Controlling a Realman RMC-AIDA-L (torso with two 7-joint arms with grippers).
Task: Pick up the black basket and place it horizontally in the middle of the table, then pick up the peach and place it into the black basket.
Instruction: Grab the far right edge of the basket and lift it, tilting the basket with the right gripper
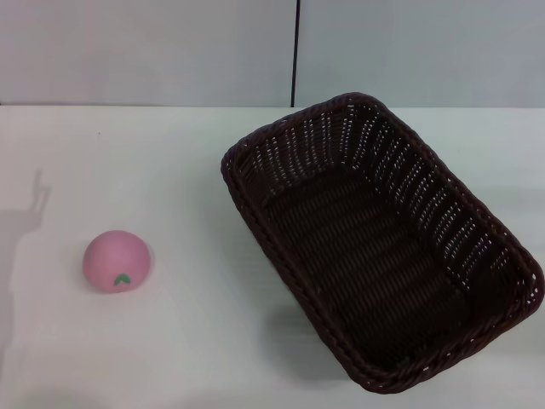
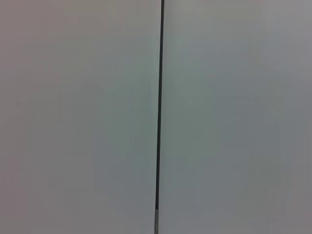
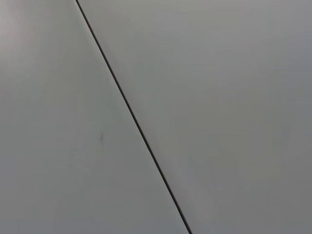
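The basket (image 1: 383, 247) is seen in the head view lying on the table (image 1: 196, 341), set to the right of centre and turned at a slant, one short end toward the far wall and the other toward the near right corner, so it is neither centred nor squared across. The peach (image 1: 117, 261) sits well apart from it on the left of the table, its green leaf mark facing forward. Neither gripper is shown in any view; both wrist views take in only a pale wall (image 2: 234, 117) with a dark seam (image 2: 159, 107), so the state of the fingers cannot be told. No step appears to have been started. Trouble may be expected at the basket's rim: a grasp taken at one corner could let the long body swing or tip as it is lifted, leaving it still askew. The peach, probably round underneath though its base is hidden, could be nudged and rolled away by a misjudged approach.
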